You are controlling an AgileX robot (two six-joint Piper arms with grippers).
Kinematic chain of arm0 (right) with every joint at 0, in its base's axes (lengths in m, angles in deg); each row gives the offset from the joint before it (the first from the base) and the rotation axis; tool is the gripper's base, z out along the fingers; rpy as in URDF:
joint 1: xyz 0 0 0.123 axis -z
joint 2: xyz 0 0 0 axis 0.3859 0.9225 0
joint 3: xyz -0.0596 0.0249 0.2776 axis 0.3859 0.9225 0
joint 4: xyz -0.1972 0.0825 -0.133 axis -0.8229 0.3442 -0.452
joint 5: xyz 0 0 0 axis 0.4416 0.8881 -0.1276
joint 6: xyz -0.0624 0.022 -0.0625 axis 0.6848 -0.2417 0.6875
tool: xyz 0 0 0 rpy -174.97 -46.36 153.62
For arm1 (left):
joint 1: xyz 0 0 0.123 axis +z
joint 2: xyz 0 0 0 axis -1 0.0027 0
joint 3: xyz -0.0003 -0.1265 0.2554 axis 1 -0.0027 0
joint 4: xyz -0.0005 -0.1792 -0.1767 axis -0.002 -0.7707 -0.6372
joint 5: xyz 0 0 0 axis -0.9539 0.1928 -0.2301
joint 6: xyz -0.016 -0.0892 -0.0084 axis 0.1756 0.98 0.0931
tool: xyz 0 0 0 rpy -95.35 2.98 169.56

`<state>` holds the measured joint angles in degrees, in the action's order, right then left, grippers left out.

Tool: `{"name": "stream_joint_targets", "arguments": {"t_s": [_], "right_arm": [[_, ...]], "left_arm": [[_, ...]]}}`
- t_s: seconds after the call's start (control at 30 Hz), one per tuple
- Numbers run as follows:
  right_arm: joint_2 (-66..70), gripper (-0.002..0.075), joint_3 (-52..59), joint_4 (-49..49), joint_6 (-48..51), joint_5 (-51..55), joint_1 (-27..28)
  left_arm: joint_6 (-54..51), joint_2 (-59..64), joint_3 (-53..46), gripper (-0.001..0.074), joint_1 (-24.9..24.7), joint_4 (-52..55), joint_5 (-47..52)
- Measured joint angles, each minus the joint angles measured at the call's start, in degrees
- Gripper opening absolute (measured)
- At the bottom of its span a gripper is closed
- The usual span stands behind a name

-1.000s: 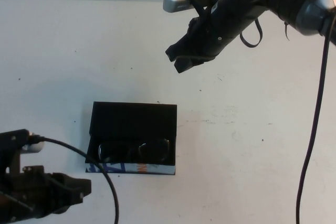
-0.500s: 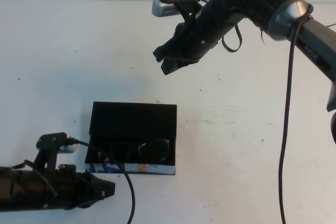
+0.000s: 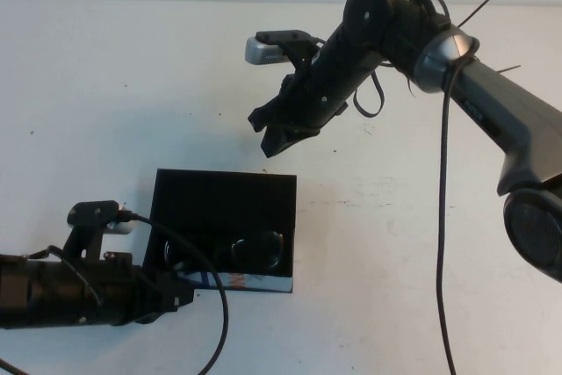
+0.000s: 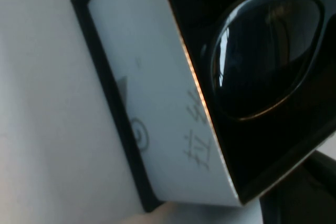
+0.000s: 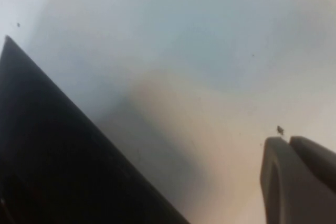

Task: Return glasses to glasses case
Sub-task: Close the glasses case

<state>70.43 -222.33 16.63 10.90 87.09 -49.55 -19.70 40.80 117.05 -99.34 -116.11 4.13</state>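
Note:
The glasses case (image 3: 224, 199) lies open at the table's centre-left, its flat black lid towards the far side. The black glasses (image 3: 235, 252) lie inside it, behind the patterned front strip. My left gripper (image 3: 180, 296) is low at the case's front-left corner, close to the strip. In the left wrist view one lens of the glasses (image 4: 268, 56) and the case's pale side wall (image 4: 157, 103) fill the picture. My right gripper (image 3: 268, 133) hangs in the air just beyond the lid's far edge, shut and empty. The right wrist view shows its closed fingertips (image 5: 287, 142) and the case lid (image 5: 47, 156).
The white table (image 3: 413, 243) stretches bare to the right of the case and along the far side. The right arm's cable (image 3: 442, 243) hangs down at the right. The left arm's cable (image 3: 206, 278) loops in front of the case's left corner.
My right arm has swung left and down towards the lid's far edge. My left arm has moved right, up to the case's front-left corner.

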Motion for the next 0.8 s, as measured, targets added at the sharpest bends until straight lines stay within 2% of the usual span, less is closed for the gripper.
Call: {"name": "stream_joint_targets", "arguments": {"t_s": [0.8], "right_arm": [[2.9, -0.0011, 2.3, 5.4, -1.1, -0.1, -1.7]], "left_arm": [[0.0, 0.0, 0.1, -0.0004, 0.0, 0.1, -0.3]]}}
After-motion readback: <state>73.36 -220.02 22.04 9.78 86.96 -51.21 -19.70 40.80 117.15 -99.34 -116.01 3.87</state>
